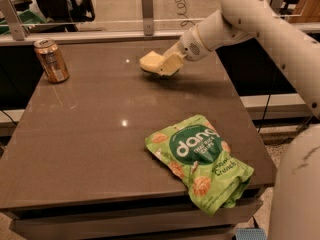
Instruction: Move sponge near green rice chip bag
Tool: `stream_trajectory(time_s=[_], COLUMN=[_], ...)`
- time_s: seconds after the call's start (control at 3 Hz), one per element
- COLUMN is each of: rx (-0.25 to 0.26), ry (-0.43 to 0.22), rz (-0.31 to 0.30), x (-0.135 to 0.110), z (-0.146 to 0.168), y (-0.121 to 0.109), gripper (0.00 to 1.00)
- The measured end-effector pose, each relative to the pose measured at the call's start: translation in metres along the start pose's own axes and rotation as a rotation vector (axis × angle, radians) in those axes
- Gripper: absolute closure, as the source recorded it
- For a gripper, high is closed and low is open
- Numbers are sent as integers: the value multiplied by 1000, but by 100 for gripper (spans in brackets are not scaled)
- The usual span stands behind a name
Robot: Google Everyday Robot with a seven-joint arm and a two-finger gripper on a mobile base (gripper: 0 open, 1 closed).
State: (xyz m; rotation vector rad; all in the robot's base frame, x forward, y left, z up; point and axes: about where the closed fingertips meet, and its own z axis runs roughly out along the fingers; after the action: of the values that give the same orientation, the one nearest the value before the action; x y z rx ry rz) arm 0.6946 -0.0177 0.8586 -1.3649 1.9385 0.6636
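Observation:
The pale yellow sponge [150, 61] is at the far middle of the brown table [90, 144], held a little above the top, with its shadow just under it. My gripper [169, 65] reaches in from the right on the white arm and is shut on the sponge's right end. The lime-green rice chip bag [197, 159] with white "dang" lettering lies flat at the table's near right corner, partly over the front edge. The sponge is well behind the bag, apart from it.
An orange-brown drink can [51, 60] stands upright at the far left of the table. A rail with posts [147, 6] runs along the table's back edge. My white arm [260, 19] spans the upper right.

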Motion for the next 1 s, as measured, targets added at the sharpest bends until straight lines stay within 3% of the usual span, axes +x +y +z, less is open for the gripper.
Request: stream_trajectory(time_s=[0.33,1.0], rx=[-24,-75], ry=[11,67], rz=[-24,-43], x=[13,63], z=[-35,-83], y=[29,93], gripper=[100,100])
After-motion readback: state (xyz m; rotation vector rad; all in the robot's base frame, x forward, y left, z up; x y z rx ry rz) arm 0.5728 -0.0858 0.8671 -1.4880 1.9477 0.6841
